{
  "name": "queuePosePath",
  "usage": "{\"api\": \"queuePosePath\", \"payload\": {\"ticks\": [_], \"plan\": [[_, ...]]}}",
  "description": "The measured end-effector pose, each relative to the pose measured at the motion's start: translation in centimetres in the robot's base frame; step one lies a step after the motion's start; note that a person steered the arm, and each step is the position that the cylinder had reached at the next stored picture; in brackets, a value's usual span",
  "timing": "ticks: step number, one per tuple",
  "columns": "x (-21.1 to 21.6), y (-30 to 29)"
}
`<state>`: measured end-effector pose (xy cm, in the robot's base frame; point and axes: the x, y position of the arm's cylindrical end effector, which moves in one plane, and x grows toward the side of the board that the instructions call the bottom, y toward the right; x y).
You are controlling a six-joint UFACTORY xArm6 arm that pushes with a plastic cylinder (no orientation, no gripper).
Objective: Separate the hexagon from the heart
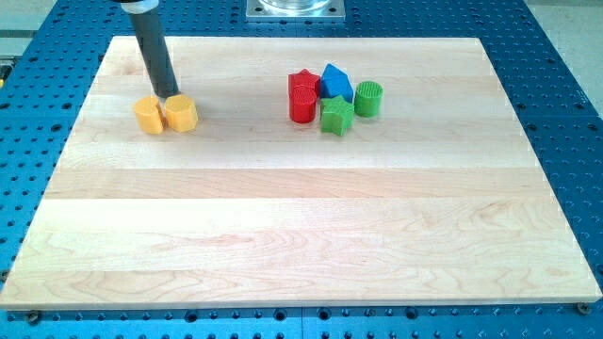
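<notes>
A: Starting at the view's left, what sits on the worktop (283, 235)?

B: Two yellow blocks at about ten o'clock on the board. The left one (148, 115) looks like the heart, lobed on its top face; the right one (181, 113) reads as the hexagon, with flat facets. At this size I would not swear to either shape.

A: Are they apart?

B: No. They stand side by side, touching or nearly so, with only a thin dark seam between them. I judge the separating has not been done; all of it is left.

A: And the rod?

B: My tip (171, 97) is at twelve o'clock of the pair, right over the seam, just behind the blocks. Whether it touches them I cannot tell. There are no jaws on this arm, only the rod, so nothing spreads or pinches.

A: Further right?

B: A cluster at about one o'clock on the board, well apart from the yellow pair: a red star (302, 96), a red cylinder, a blue block (335, 82), a green star (336, 115) and a green cylinder (368, 98), packed close together.
</notes>
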<state>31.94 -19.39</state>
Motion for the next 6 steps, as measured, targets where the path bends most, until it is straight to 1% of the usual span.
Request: {"api": "queuePosePath", "payload": {"ticks": [1,2,3,4,5,6], "plan": [[5.6,2.9],[11.0,7.1],[5.6,7.4],[3.5,9.0],[5.2,14.4],[7.1,16.9]]}}
